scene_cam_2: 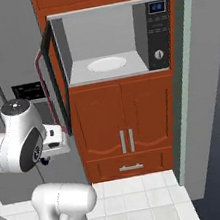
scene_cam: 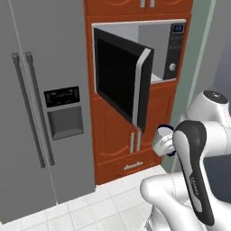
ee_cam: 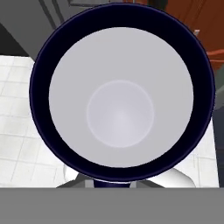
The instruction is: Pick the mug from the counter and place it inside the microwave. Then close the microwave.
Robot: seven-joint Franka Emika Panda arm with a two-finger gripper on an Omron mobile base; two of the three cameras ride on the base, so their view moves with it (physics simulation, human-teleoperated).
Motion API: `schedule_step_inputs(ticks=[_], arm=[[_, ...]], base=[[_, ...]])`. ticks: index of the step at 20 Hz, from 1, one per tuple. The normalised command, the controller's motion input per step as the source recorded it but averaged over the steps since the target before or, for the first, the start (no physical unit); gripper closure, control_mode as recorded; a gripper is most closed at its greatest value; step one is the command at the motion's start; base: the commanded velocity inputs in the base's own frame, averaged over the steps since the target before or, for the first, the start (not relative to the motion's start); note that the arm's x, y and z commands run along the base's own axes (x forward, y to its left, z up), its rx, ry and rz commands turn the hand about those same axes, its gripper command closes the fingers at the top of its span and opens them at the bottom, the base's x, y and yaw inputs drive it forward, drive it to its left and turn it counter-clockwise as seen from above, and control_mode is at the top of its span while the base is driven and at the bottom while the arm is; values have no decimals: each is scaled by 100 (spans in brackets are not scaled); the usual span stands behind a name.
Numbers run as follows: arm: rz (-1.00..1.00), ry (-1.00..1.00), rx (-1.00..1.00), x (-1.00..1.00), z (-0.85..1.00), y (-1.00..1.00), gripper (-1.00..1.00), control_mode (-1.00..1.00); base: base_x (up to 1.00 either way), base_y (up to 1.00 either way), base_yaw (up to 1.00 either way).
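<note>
The mug (ee_cam: 120, 94) sits right in front of the hand camera, its dark blue rim ringing a pale, empty interior — the mouth faces the lens. The gripper (scene_cam: 168, 143) is closed tight on the mug, held up off the white floor tiles (scene_cam: 90, 210). In the left base view a sliver of blue rim and white wall shows beside the arm's dark elbow, at about 5 o'clock from the microwave (scene_cam_2: 113, 40) door (scene_cam: 122, 83).

That door stands swung out on its left hinge, black glass with a silver handle. The grey cavity is bare apart from its round white turntable (scene_cam_2: 107, 64). The control panel (scene_cam_2: 157, 28) lies at 3 o'clock of the cavity. Orange cabinet doors (scene_cam_2: 124, 124) sit below — the grey refrigerator (scene_cam: 43, 99) stands at 9 o'clock.
</note>
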Motion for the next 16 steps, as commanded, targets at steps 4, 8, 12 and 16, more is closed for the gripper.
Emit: schedule_step_inputs(ticks=[4,8,12,16], arm=[[0,0,0,0,0,0,100,100],[0,0,0,0,0,0,100,100],[0,0,0,0,0,0,100,100],[0,0,0,0,0,0,100,100]], base=[[-24,-97,0],[21,-57,9],[31,-13,20],[44,0,24]])
